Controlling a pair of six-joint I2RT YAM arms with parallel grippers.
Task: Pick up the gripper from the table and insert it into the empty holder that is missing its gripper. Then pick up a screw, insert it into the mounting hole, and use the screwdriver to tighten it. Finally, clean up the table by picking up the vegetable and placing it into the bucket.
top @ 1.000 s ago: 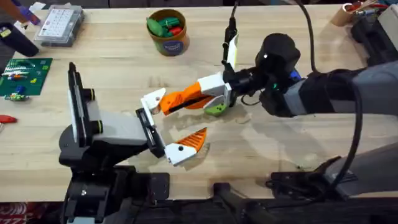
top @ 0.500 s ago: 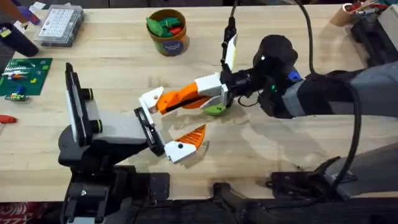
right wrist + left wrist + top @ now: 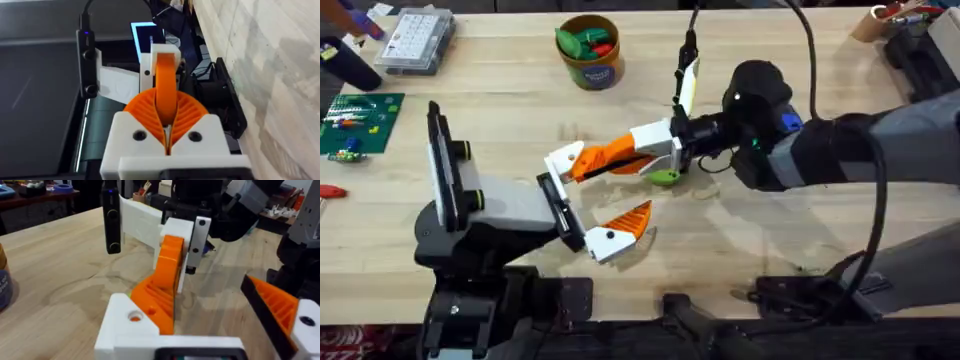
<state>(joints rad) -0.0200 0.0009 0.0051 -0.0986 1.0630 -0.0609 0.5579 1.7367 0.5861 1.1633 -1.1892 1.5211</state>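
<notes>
My right gripper [image 3: 645, 150] is shut on the gripper [image 3: 605, 155], a long ribbed orange finger, and holds it level above the table. The finger's far end sits against the bare white holder [image 3: 563, 160] on my left gripper [image 3: 602, 193], which is open. In the left wrist view the gripper [image 3: 165, 287] runs into the holder [image 3: 127, 337], beside a small round hole [image 3: 135, 316]. The lime-green vegetable [image 3: 665, 178] lies on the table under the right gripper. The tan bucket [image 3: 590, 52] stands at the back, holding green and red toys. Screw and screwdriver are out of view.
A clear parts box [image 3: 412, 40] and a green circuit board [image 3: 358, 120] lie at the far left, with a red item [image 3: 328, 190] at the left edge. A black module on a white bracket [image 3: 688, 75] rides on the right wrist. Clutter sits at the back right corner [image 3: 905, 30].
The right gripper has moved slightly left with the orange gripper, bringing it closer into the white holder. The left arm has stayed almost still.
</notes>
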